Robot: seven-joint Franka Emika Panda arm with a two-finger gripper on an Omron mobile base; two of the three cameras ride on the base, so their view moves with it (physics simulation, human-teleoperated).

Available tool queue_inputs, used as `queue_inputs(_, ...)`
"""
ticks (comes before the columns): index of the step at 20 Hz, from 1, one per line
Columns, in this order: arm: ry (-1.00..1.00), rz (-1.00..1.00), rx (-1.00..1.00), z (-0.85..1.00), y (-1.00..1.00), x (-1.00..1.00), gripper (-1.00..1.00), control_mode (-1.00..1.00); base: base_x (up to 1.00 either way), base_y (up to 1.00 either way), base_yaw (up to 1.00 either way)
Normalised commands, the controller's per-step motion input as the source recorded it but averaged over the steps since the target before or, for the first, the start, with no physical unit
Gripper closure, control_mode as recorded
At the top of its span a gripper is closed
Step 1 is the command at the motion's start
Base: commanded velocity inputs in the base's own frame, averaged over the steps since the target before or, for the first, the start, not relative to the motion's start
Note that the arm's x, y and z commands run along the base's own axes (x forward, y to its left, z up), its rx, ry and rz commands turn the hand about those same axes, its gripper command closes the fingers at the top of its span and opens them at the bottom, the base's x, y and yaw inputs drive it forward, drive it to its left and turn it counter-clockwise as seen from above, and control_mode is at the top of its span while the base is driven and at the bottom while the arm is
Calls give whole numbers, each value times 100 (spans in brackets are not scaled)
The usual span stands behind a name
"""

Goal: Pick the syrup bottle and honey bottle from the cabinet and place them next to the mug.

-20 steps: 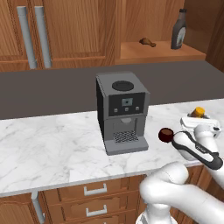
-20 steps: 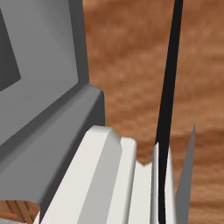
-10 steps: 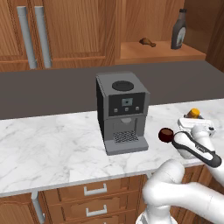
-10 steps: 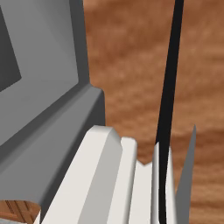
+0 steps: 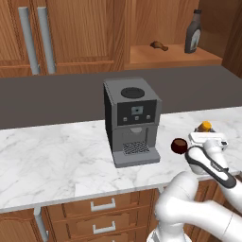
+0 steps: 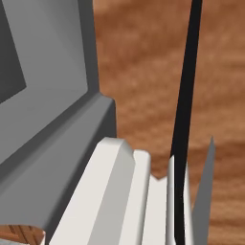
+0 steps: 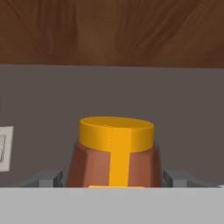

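The honey bottle (image 5: 204, 126), amber with a yellow top, sits between the fingers of my gripper (image 5: 204, 131) low over the marble counter. It is just right of the small dark mug (image 5: 179, 146). In the hand view the honey bottle (image 7: 116, 148) stands upright, and my gripper (image 7: 111, 178) has a grey fingertip pressed close on each side. The tall dark syrup bottle (image 5: 194, 38) stands at the right end of the open cabinet (image 5: 175, 56), high on the back wall.
A grey coffee machine (image 5: 131, 120) stands on the counter left of the mug. A small brown object (image 5: 159, 46) lies on the cabinet floor left of the syrup bottle. Closed doors with long grey handles (image 5: 37, 40) fill the upper left.
The gripper and the honey bottle have drifted together a little to the left, closer to the mug. Nothing else has moved.
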Motion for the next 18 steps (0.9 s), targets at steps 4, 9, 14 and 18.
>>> queue_inputs(4, -2, 0, -2, -45, 0, 18, 100, -100, 0, 0, 0)
queue_inputs(9, 0, 0, -2, -32, 0, 0, 100, -100, 0, 0, 0)
queue_inputs(14, 0, 0, -6, -61, 7, 4, 100, -100, 0, 0, 0)
queue_inputs(18, 0, 0, -10, -84, 18, 0, 100, -100, 0, 0, 0)
